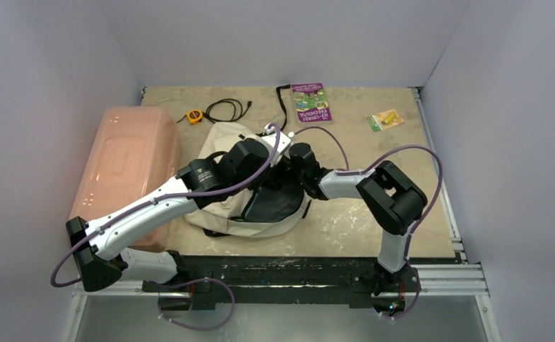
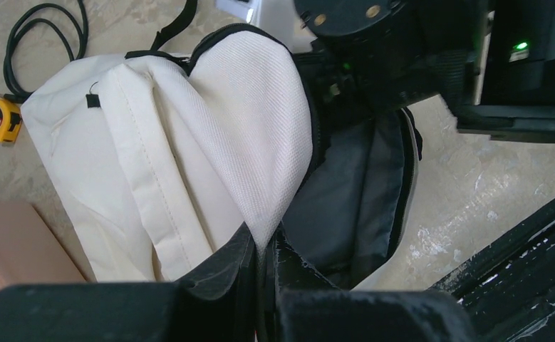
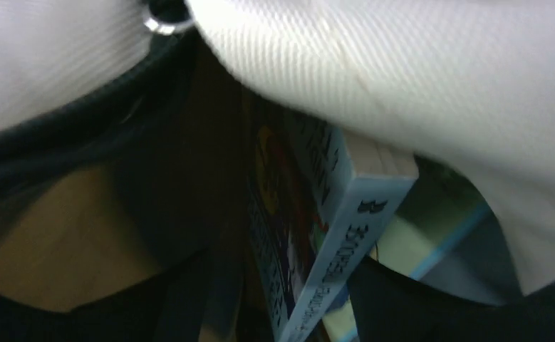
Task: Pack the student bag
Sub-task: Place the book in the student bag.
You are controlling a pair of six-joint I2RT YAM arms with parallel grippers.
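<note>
The cream student bag [image 1: 222, 140] lies mid-table with its dark-lined mouth [image 2: 353, 185] open toward the right. My left gripper [image 2: 266, 246] is shut on a corner of the bag's cream flap [image 2: 246, 114] and holds it up. My right gripper [image 3: 296, 285] reaches inside the bag under the cream fabric [image 3: 402, 71]. A light-blue-spined book [image 3: 345, 214] stands tilted between its fingers. The jaws stand wider than the book, with a gap on the left side. Another pale book edge [image 3: 431, 242] shows behind it.
A large pink bin [image 1: 128, 160] sits left of the bag. A yellow tape measure [image 1: 195, 116] and a black cable [image 1: 228, 108] lie behind it. A purple book [image 1: 310, 102] and a yellow-green packet [image 1: 387, 119] rest at the back right.
</note>
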